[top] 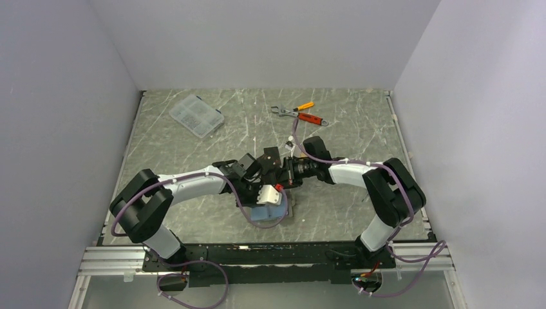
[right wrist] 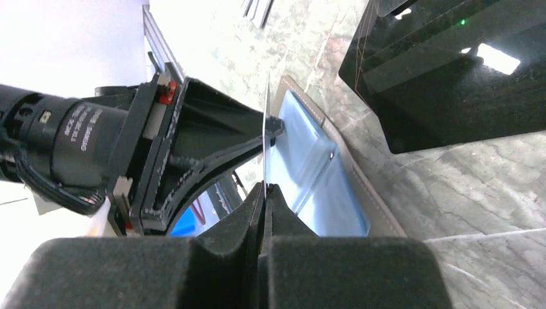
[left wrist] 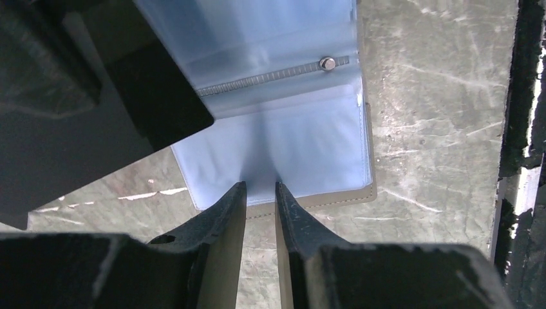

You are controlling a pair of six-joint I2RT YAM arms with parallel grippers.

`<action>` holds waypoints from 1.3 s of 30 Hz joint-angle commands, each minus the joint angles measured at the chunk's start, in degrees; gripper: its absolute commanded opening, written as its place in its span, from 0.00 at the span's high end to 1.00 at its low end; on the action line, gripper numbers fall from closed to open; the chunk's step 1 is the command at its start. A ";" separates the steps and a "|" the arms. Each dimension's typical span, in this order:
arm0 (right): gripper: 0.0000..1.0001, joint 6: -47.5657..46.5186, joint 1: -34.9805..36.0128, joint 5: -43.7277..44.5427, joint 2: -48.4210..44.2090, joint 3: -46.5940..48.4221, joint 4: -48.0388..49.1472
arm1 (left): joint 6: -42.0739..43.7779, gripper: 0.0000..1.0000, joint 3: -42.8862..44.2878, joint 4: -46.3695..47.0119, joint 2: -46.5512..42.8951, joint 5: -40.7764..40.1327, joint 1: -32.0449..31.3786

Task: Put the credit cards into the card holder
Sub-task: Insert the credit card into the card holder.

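Note:
The card holder (top: pixel 269 212) lies open on the table, blue-grey lining up and taupe edge showing (left wrist: pixel 309 161) (right wrist: pixel 322 187). My left gripper (top: pixel 273 201) (left wrist: pixel 261 187) is part open, its tips just over the holder's near edge. It also shows in the right wrist view (right wrist: pixel 278 125). My right gripper (top: pixel 282 177) (right wrist: pixel 264 190) is shut on a thin credit card (right wrist: pixel 264 129), held edge-on above the holder. In the left wrist view this card looks black (left wrist: pixel 167 96). Two more black cards (top: pixel 270 156) (right wrist: pixel 451 77) lie overlapped just behind the holder.
A clear compartment box (top: pixel 196 116) sits at the back left. An orange-handled wrench and pliers (top: pixel 301 114) lie at the back centre. The table's near edge and metal rail (top: pixel 257 248) run close to the holder, and the edge also shows in the left wrist view (left wrist: pixel 521 161).

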 commanded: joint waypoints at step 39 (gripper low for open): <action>1.00 -4.55 4.54 -3.01 -1.49 -7.60 -5.63 | -0.81 0.73 0.21 -2.61 -1.14 -4.70 -1.68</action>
